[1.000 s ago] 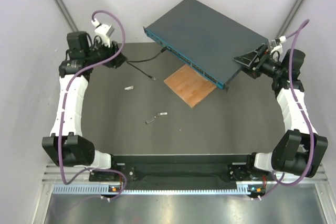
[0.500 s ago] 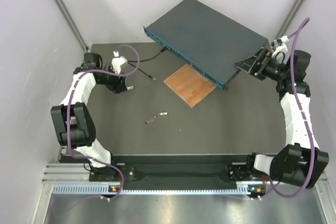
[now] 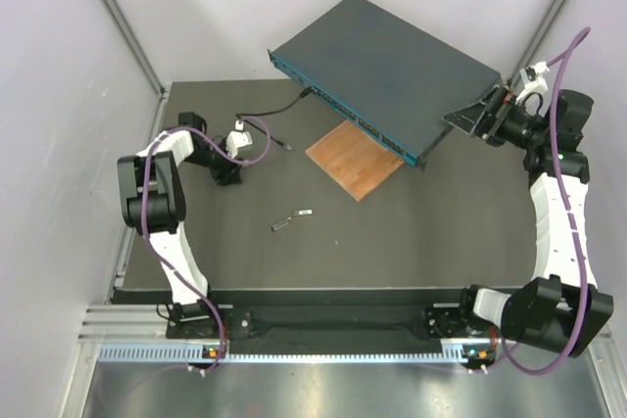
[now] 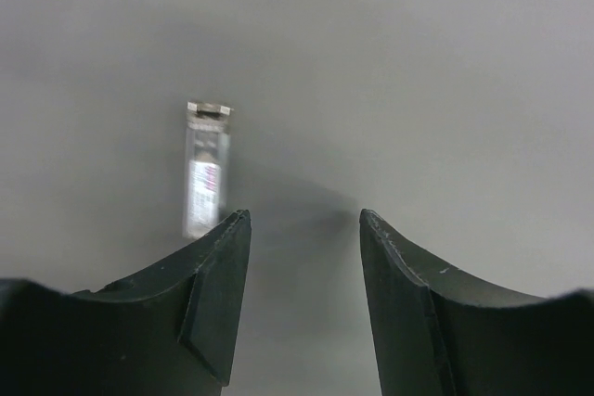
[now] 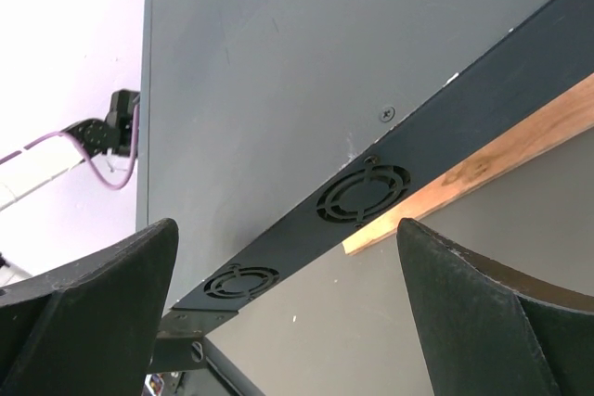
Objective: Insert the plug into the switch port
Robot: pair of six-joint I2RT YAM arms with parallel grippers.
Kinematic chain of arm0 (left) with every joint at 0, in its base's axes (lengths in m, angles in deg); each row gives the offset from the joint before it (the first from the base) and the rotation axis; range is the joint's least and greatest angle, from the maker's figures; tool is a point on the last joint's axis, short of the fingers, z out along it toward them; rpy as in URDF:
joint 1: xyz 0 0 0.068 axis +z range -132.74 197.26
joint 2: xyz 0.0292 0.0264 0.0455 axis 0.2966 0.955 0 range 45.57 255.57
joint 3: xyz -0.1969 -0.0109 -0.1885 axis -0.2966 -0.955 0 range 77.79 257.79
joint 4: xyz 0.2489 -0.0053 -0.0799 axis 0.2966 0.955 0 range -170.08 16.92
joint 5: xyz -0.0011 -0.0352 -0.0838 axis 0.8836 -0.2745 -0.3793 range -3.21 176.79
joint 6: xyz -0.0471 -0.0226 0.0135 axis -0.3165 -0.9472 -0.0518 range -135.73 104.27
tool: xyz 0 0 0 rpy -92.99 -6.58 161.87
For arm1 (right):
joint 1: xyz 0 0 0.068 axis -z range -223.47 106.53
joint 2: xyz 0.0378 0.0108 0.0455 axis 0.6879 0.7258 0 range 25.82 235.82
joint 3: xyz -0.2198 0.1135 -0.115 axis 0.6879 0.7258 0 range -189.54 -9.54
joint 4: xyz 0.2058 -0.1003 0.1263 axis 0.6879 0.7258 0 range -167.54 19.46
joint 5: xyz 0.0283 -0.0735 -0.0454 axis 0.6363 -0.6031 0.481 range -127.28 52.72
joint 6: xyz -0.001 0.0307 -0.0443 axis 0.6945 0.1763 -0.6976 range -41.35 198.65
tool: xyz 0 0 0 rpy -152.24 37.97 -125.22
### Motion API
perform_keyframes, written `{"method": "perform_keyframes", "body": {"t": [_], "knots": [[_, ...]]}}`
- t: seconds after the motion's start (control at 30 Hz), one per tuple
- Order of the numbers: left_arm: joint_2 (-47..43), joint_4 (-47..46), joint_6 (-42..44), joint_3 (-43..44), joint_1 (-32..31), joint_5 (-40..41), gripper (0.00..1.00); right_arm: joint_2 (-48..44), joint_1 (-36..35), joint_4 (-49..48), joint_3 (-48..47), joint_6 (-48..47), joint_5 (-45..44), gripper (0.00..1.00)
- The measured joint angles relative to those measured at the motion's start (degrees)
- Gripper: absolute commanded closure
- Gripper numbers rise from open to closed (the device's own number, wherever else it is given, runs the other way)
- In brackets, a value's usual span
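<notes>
The dark blue-grey switch (image 3: pixel 387 70) rests tilted at the back, partly on a wooden board. The switch port row lines its teal front face (image 3: pixel 338 108); single ports are too small to tell apart. A thin black cable (image 3: pixel 257 116) runs from that face onto the mat and ends in the pale plug (image 3: pixel 286 147). My left gripper (image 3: pixel 228 175) (image 4: pixel 304 215) hangs open low over the mat, left of the plug, holding nothing. My right gripper (image 3: pixel 465 116) (image 5: pixel 286 224) stands wide open at the switch's right end, facing its vented side (image 5: pixel 362 194).
A small grey piece with no cable (image 4: pixel 205 173) lies just ahead of my left finger, outside the jaws. Two more loose grey pieces (image 3: pixel 293 218) lie mid-mat. The brown wooden board (image 3: pixel 355 159) (image 5: pixel 501 150) sticks out from under the switch.
My left arm has swung in from the far left corner and come down over the small grey piece. Both grippers have opened wider. The right gripper has drawn back slightly to the right.
</notes>
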Motion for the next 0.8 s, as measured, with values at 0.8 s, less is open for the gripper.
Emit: {"method": "perform_keyframes", "body": {"t": [0.8], "knots": [[5.03,-3.65,8.44,6.67,-2.34,-1.75,0.54,0.17,0.33,1.68,-0.42,-0.87,0.50,0.00]]}}
